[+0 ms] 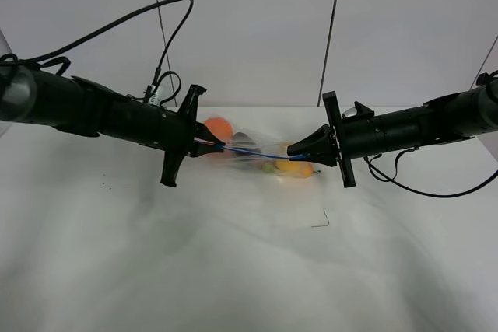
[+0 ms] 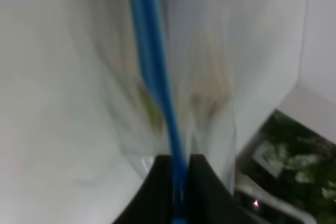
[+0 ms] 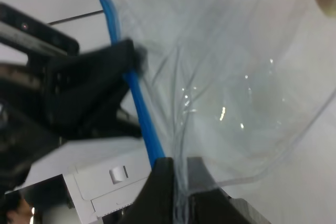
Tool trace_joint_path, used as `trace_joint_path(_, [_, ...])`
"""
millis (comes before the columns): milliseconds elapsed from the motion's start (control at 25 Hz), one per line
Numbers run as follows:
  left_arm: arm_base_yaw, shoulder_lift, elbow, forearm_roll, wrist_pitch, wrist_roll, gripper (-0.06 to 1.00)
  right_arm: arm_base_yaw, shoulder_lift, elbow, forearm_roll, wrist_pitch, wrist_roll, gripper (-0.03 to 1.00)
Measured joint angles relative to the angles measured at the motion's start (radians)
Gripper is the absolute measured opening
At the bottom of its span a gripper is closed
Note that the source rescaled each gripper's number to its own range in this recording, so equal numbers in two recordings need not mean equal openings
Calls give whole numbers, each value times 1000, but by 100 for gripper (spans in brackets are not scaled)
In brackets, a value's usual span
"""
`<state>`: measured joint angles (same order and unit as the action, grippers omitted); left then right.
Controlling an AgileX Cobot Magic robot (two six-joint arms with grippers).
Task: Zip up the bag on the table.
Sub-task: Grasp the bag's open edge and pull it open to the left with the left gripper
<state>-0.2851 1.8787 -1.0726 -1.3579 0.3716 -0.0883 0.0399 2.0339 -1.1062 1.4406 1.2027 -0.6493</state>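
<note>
**A:** Where is the bag (image 1: 261,148)?

**B:** Close to the far edge of the desk (image 1: 233,270), about midway between the left and right edges. It is strung out between the two arms, well away from the near edge.

**A:** What are the left jaws doing?

**B:** The left arm (image 1: 109,110) reaches in from the left edge, and the left jaws are pressed together on the blue strip (image 2: 157,77) partway along it. Its wrist view shows the strip running straight in between the two dark fingers (image 2: 152,192).

**A:** And the right jaws?

**B:** The right arm (image 1: 405,126) comes in from the right edge. The right jaws are nipped tight on the bag's right end. In its wrist view the blue strip disappears just behind one finger (image 3: 160,182), with clear plastic caught between the two.

**A:** Is the strip slack?

**B:** No, it runs as a nearly straight line from one pair of jaws to the other.

**A:** What is inside the bag?

**B:** An orange fruit (image 1: 219,127) sits by the left jaws and a yellow one (image 1: 296,167) under the right jaws. There is something darker between them that I cannot make out.

**A:** Does the bag rest on the desk?

**B:** I cannot tell. Its lower part is near the surface, but contact is not clear.

**A:** Anything else on the desk?

**B:** A thin dark thread (image 1: 320,221) nearer the front, and a black cable (image 1: 420,189) looping below the right arm.
</note>
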Motion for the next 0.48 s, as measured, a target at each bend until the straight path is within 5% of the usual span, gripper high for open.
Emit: trace_joint_path(480, [279,0,0,196,81,35,0,0,0,0,-13,1,0,0])
